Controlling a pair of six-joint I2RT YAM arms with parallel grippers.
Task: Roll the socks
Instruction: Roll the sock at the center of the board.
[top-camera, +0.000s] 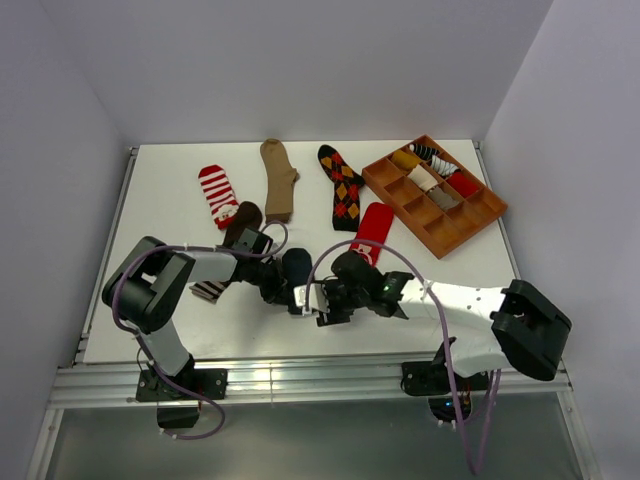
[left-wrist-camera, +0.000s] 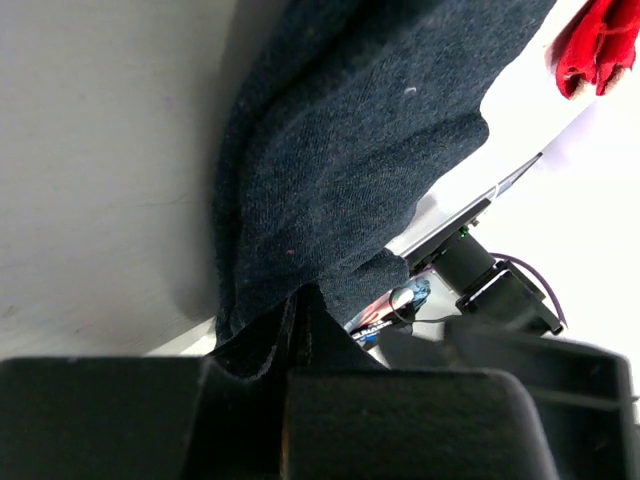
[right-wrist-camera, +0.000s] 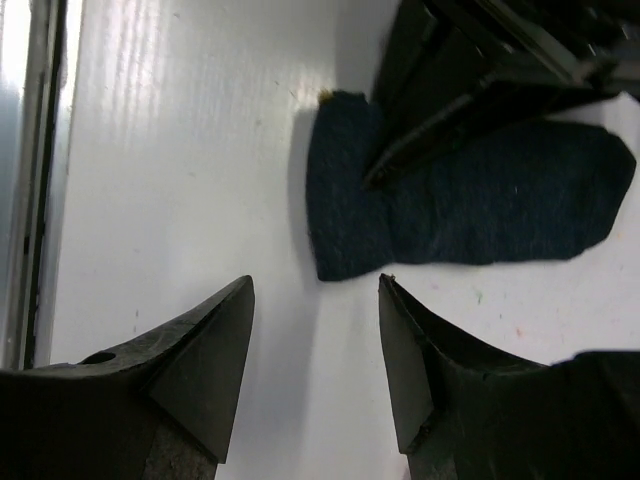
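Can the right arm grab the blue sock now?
Probably yes. The right gripper is open, and the navy sock lies just ahead on the table, nothing between; the left gripper pinches it farther along.

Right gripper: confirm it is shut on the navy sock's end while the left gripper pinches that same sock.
Not right. The right gripper is open, its fingers apart just short of the navy sock and holding nothing; the right wrist view shows it. The left gripper does pinch that sock.
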